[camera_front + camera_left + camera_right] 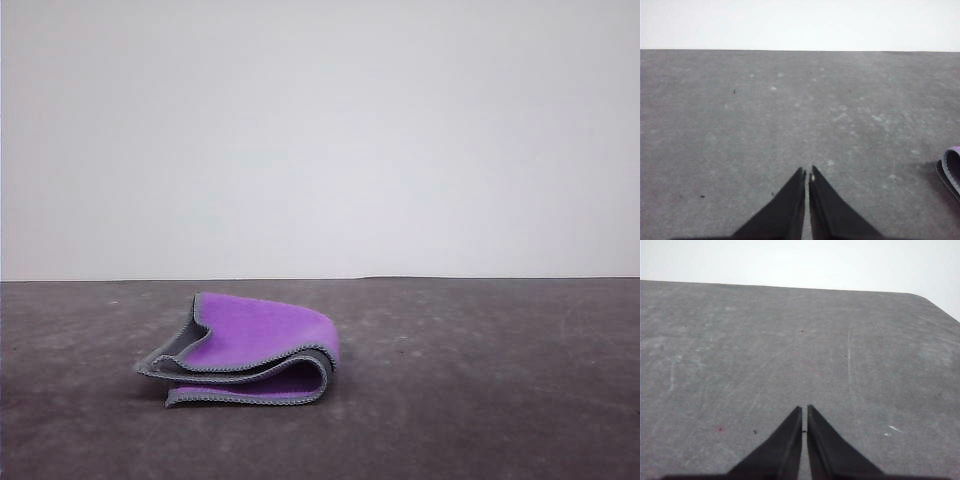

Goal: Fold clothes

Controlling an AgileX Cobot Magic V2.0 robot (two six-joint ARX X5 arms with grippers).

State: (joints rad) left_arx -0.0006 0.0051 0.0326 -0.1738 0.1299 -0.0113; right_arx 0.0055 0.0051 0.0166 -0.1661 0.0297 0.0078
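The clothes are one small cloth lying folded over on the dark grey table, left of centre in the front view. Its purple face is outward, with dark grey showing inside the layers and light grey stitched edging along them. A corner of the clothes also peeks in at the edge of the left wrist view, well to the side of my left gripper. That gripper is shut with nothing in it, held above bare table. My right gripper is shut and empty too, over bare table.
The dark grey table top runs back to a plain white wall. In the right wrist view the table's rounded far corner shows. Fine scratches and specks mark the surface.
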